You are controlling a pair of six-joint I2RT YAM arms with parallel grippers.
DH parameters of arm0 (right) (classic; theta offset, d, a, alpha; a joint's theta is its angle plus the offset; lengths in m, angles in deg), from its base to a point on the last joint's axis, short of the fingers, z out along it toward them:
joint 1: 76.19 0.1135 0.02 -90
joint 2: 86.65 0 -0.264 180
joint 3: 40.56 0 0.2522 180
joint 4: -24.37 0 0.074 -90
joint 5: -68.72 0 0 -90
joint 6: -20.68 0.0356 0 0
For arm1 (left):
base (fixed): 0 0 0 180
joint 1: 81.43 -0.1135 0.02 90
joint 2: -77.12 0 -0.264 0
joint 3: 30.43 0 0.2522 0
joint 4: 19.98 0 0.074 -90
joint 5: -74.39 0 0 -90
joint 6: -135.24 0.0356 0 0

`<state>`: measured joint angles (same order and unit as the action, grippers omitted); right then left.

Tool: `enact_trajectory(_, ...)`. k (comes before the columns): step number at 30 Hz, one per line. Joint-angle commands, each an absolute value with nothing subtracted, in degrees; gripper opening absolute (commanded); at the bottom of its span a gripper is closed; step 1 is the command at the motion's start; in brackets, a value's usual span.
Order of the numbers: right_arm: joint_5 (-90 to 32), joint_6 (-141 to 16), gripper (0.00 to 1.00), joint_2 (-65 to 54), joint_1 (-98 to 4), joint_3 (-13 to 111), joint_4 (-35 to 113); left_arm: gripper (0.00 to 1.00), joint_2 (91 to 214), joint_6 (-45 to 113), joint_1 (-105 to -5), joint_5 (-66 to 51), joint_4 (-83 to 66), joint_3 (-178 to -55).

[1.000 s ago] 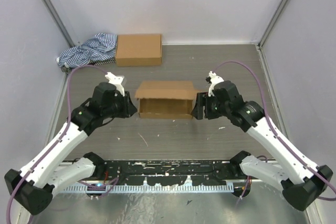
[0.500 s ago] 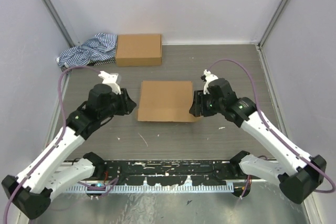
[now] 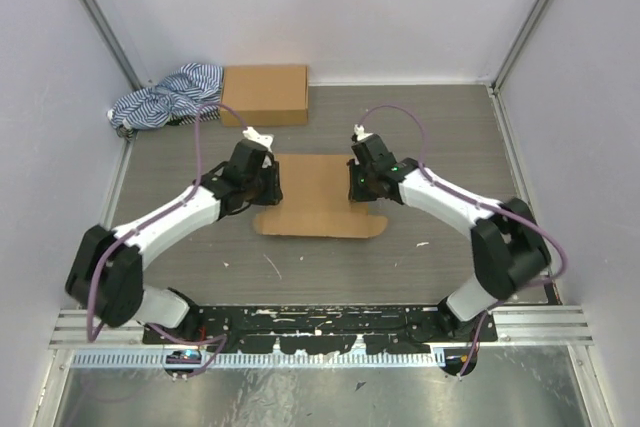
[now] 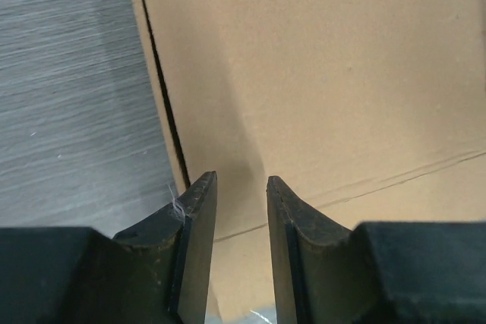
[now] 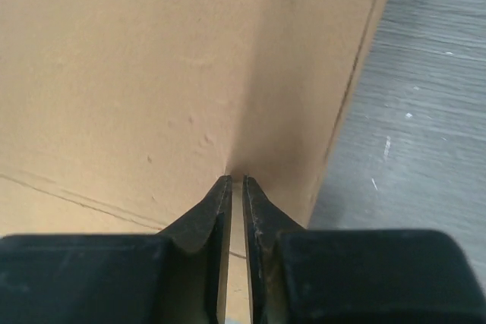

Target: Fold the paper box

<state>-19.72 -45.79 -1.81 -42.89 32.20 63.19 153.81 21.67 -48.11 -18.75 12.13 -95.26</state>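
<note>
The paper box lies in the middle of the table with its lid folded down flat. A front flap with rounded tabs sticks out toward me. My left gripper is over the lid's left edge. In the left wrist view this gripper is open above the cardboard, with nothing between the fingers. My right gripper is at the lid's right edge. Seen from the right wrist, it has only a thin slit between its jaws, and the tips rest on the brown lid.
A second, compact cardboard box stands at the back left, beside a blue-and-white striped cloth. Grey walls close in the table on three sides. The arm bases and a black rail sit at the near edge.
The box lid has come down from open to flat. Both grippers have moved from the box's sides onto its top. The right jaws have closed.
</note>
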Motion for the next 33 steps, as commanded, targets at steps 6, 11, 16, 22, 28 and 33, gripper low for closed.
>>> enact_trajectory(6, -19.7, -43.2, 0.16, 9.9, -43.1, 32.2, 55.5, 0.36, 166.9, 23.2, -47.9, -17.5, 12.6, -99.1)
enact_trajectory(11, -17.6, -43.4, 0.16, 9.7, -43.1, 34.1, 56.0, 0.37, 166.1, 24.0, -47.9, -19.7, 10.7, -98.1)
enact_trajectory(16, -15.2, -44.6, 0.16, 10.9, -43.7, 40.7, 58.0, 0.38, 167.5, 25.3, -47.9, -20.7, 10.5, -102.3)
enact_trajectory(22, -11.9, -46.5, 0.18, 8.4, -44.9, 47.8, 61.2, 0.40, 165.4, 27.5, -47.9, -26.1, 15.0, -108.7)
enact_trajectory(28, -15.7, -48.7, 0.69, -4.5, -44.9, 38.3, 61.6, 0.61, 151.7, 25.2, -47.9, -28.4, 13.4, -98.3)
enact_trajectory(33, -24.4, -48.8, 0.85, -12.7, -42.8, 24.3, 57.9, 0.72, 141.8, 21.1, -48.0, -24.7, 4.2, -80.1)
